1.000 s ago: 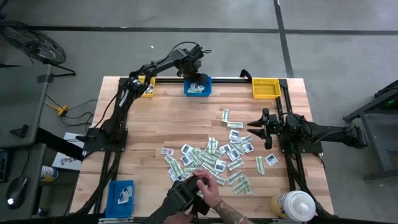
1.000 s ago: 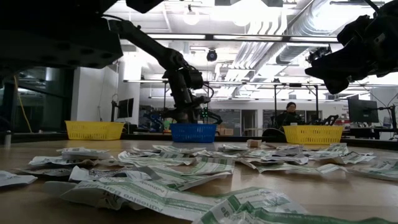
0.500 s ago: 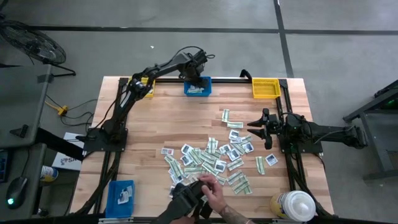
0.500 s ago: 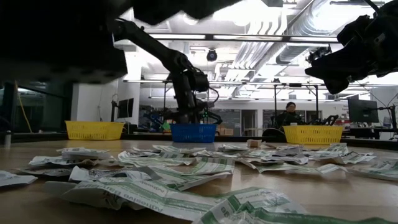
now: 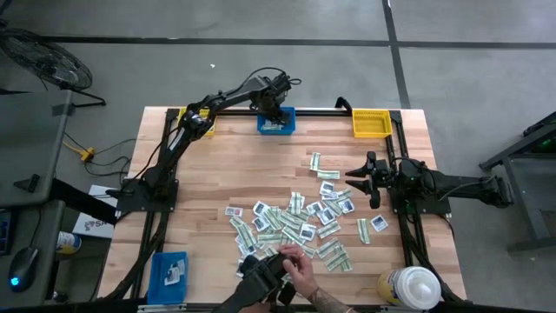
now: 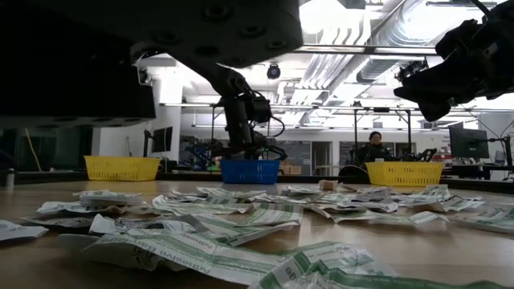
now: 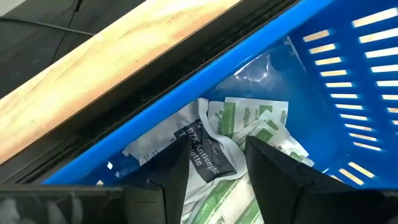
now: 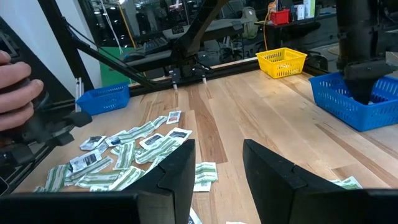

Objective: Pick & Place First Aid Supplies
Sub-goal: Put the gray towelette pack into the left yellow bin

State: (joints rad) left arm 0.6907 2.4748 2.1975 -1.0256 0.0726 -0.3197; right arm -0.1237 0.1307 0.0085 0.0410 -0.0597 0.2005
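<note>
Most first aid packets [image 5: 300,222] lie scattered on the wooden table [image 5: 261,174]. The left gripper [image 7: 214,163] reaches into the blue bin [image 7: 348,93], fingers apart, seemingly empty, above packets there. The right gripper [image 8: 214,163] hovers open.

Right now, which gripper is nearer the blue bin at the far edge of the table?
Left. The left gripper is down inside the blue bin, fingers open over the packets in it. The right gripper hovers open near the table's right side, well away from the bin.
</note>
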